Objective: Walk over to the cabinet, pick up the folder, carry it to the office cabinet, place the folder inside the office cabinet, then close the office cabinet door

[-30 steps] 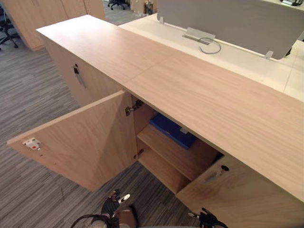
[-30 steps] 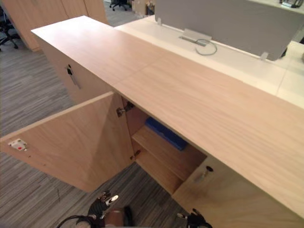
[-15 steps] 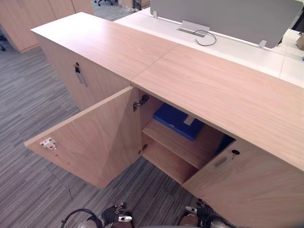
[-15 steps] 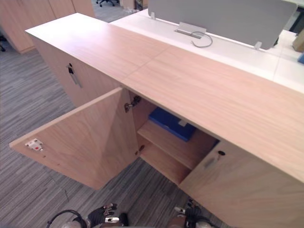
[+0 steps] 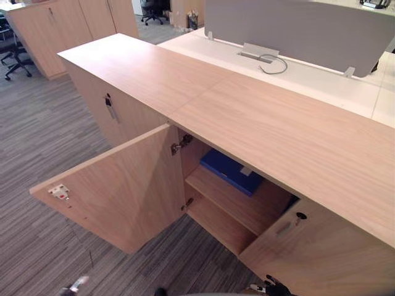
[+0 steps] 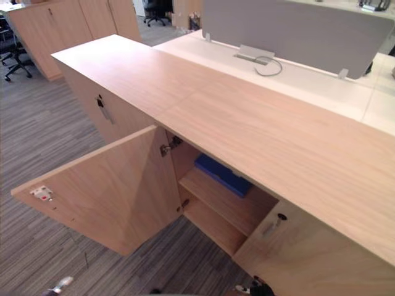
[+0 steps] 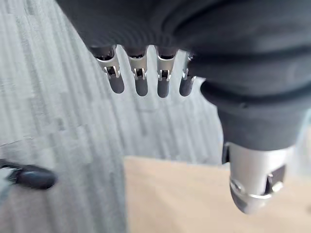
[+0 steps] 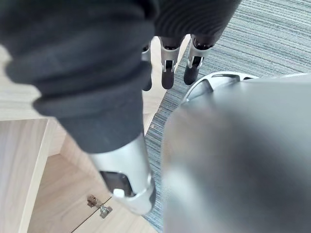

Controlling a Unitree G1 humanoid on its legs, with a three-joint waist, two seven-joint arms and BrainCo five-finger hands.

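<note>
A blue folder point(image 5: 229, 171) lies flat on the upper shelf inside the light-wood office cabinet point(image 5: 259, 117). The cabinet's left door point(image 5: 123, 191) stands swung wide toward me; its right door point(image 5: 308, 246) is closed. My left hand point(image 7: 141, 82) hangs low over the carpet near the open door's edge, fingers straight and holding nothing. My right hand point(image 8: 167, 73) hangs by the cabinet's lower front, fingers relaxed and empty; its dark tip shows at the bottom of the left eye view point(image 5: 271, 287). Both hands are well below the folder and apart from it.
A closed neighbouring door with a handle point(image 5: 110, 108) adjoins on the left. Behind the cabinet is a white desk point(image 5: 321, 74) with a grey screen point(image 5: 296, 28) and a cable point(image 5: 274, 61). More wood cabinets point(image 5: 68, 24) and office chairs point(image 5: 12, 55) stand far left on grey carpet.
The whole view has shifted, so the camera moved. Both hands have mostly left the bottom edge. The folder and the doors stay as they were.
</note>
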